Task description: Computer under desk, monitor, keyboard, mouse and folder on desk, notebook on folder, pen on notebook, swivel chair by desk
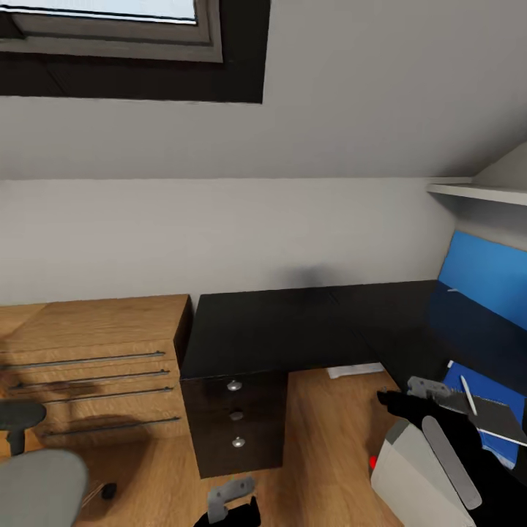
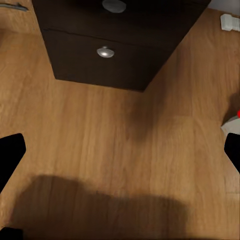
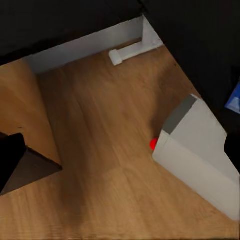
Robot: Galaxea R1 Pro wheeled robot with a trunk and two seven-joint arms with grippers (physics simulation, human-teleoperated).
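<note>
The computer point(image 1: 413, 468), a pale grey box with a darker top face and a small red spot, stands on the floor point(image 1: 322, 432) just off the desk's point(image 1: 293, 326) inner corner. The likely step is getting it under the desk: the robot should push it low and square so it slides rather than tips. The right tool point(image 1: 421, 399) hovers above it, and the left tool point(image 1: 230, 505) hangs near the drawer unit point(image 1: 234, 421); both look spread and empty. A pen point(image 1: 468, 395) lies on the black notebook on top of the blue folder at the desk's right edge.
</note>
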